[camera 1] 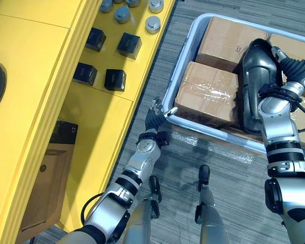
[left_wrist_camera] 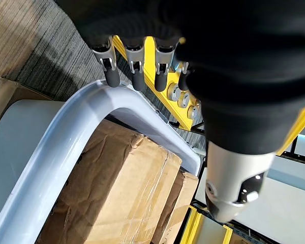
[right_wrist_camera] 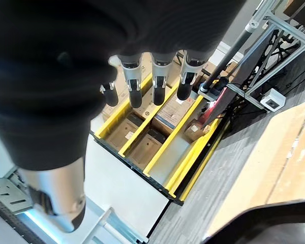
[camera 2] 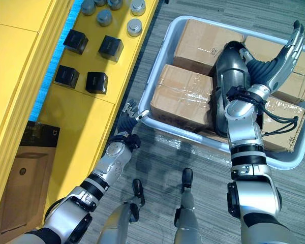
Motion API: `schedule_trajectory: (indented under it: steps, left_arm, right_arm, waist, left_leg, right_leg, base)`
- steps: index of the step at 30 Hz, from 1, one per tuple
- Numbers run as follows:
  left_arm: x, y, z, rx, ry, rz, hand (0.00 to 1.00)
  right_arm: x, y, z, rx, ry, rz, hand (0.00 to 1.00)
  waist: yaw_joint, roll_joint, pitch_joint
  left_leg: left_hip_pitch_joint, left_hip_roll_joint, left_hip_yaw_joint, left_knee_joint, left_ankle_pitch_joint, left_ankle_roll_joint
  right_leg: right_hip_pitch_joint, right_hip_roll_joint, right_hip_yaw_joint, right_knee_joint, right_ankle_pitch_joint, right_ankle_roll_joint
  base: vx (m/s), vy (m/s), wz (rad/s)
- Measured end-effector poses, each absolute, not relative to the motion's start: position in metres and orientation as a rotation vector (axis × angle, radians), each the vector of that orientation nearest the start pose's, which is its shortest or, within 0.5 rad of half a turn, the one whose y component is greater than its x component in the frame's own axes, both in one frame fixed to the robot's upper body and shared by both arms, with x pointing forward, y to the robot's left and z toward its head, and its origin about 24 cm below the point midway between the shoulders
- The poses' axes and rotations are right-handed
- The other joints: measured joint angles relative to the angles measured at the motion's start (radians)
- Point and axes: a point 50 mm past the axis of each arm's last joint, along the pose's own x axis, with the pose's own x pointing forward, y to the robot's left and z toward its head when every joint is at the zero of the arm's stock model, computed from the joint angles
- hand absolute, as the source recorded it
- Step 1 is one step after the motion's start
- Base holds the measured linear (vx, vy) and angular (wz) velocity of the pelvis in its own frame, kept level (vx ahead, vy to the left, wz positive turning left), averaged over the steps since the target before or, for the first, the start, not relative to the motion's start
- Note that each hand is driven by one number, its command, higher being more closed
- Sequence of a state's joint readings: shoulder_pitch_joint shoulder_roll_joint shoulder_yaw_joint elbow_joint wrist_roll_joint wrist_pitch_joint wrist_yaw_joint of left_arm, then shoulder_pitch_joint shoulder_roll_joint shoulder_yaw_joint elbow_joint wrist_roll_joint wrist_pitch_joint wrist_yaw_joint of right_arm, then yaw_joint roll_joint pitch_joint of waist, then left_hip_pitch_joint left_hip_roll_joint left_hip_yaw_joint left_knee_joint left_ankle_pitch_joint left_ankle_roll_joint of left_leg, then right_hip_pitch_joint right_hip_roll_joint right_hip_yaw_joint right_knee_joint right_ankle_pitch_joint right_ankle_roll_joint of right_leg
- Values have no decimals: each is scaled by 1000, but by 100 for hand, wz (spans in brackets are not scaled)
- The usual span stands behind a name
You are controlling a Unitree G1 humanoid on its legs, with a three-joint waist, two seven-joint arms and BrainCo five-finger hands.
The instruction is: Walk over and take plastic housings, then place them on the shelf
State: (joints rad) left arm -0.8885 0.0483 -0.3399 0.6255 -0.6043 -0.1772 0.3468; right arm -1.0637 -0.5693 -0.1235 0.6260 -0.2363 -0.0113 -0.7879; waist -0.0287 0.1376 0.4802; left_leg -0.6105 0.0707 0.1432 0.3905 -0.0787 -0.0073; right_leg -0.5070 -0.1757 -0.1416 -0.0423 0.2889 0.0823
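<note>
A dark grey plastic housing [camera 1: 254, 86] lies on cardboard boxes [camera 1: 206, 94] inside a pale grey tub [camera 1: 179, 68] on the floor. My right hand [camera 2: 274, 66] is over the housing's far side, fingers [right_wrist_camera: 160, 84] straight and spread past it, so it is open; whether it touches the housing I cannot tell. A dark curved edge of the housing [right_wrist_camera: 264, 223] shows below that hand. My left hand [camera 1: 153, 119] is at the tub's near left corner, its straight fingers [left_wrist_camera: 137, 66] just above the rim [left_wrist_camera: 91, 107], open and holding nothing.
The yellow shelf [camera 1: 51, 61] runs along the left, with small black boxes [camera 1: 115, 80] and grey round caps [camera 1: 153, 24] on it. A brown carton [camera 1: 46, 188] sits lower in the shelf. Grey carpet lies between shelf and tub.
</note>
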Motion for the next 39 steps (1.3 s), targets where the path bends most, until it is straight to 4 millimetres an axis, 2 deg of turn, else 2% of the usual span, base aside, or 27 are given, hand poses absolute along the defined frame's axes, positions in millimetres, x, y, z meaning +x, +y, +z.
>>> schedule_trajectory:
  steps: [5, 7, 8, 10, 12, 13, 20, 23, 30, 34, 37, 39]
  left_arm:
    - [371, 40, 169, -363, -218, -145, 0]
    - [369, 35, 166, -379, -207, -151, 0]
    - [368, 35, 165, -381, -203, -151, 0]
    - [365, 31, 165, -400, -203, -161, 0]
    - [362, 30, 167, -418, -217, -171, 0]
    - [360, 30, 167, -426, -223, -173, 0]
    - [354, 34, 161, -467, -220, -177, 0]
    - [351, 36, 155, -475, -210, -176, 0]
    - [349, 37, 147, -476, -189, -178, 0]
    - [349, 40, 144, -471, -182, -168, 0]
    - [351, 47, 140, -466, -167, -152, 0]
    - [353, 55, 139, -460, -166, -129, 0]
  right_arm:
    - [364, -308, 277, -337, -456, -1119, 0]
    - [371, -319, 252, -313, -270, -1119, 0]
    - [371, -322, 247, -313, -236, -1122, 0]
    - [369, -332, 245, -314, -196, -1124, 0]
    - [363, -346, 256, -331, -199, -1123, 0]
    - [362, -348, 259, -346, -203, -1118, 100]
    - [361, -354, 265, -534, -179, -1042, 100]
    - [362, -354, 263, -583, -164, -1016, 100]
    - [373, -337, 228, -595, -92, -901, 100]
    - [371, -337, 211, -597, -54, -891, 100]
    - [373, -328, 216, -555, -106, -887, 100]
    - [374, -315, 228, -568, -195, -872, 100]
  waist:
    - [19, 0, 0]
    - [32, 0, 0]
    - [38, 0, 0]
    - [46, 1, 0]
    - [51, 1, 0]
    - [52, 2, -1]
    - [47, 2, -3]
    - [45, 3, -10]
    - [47, 2, -34]
    - [42, 1, -35]
    - [39, -3, -35]
    - [28, -9, -31]
  left_leg:
    - [-25, -1, -1, -1, 3, 1]
    - [-43, -2, -5, -6, 8, 0]
    - [-44, -2, -5, -9, 10, -1]
    - [-48, -5, -6, -22, 18, 0]
    - [-54, -11, -12, -44, 33, -1]
    - [-58, -11, -12, -48, 36, -1]
    - [-59, -9, -12, -66, 49, 1]
    - [-54, -2, -11, -77, 61, -10]
    - [-4, 14, -13, -121, 88, -26]
    - [22, 14, -34, -113, 85, -28]
    - [50, 15, -38, -99, 80, -33]
    - [76, 20, -42, -73, 63, -37]
  right_leg:
    - [-25, -1, -1, 1, 0, 0]
    - [-42, -1, -5, 1, 0, 0]
    - [-45, -1, -5, 1, 0, 0]
    - [-55, -4, -6, 4, 0, 0]
    - [-70, -9, -9, 13, 0, 0]
    - [-82, -9, -9, 24, 0, 0]
    - [-103, -12, -11, 60, -15, -4]
    - [-104, -5, -12, 65, -25, -10]
    - [-76, 8, -20, 62, -27, -12]
    - [-29, 11, -38, 52, -27, -12]
    - [8, 14, -40, 49, -28, -11]
    - [48, 21, -42, 46, -32, -6]
  base:
    - [51, 0, 2]
    - [47, -1, 5]
    - [51, -2, 3]
    - [49, 0, 7]
    - [57, 7, 12]
    - [56, 10, 5]
    - [38, -2, 2]
    - [51, -34, 0]
    - [70, -31, -1]
    - [74, 3, 9]
    - [78, 16, 2]
    - [61, 11, -4]
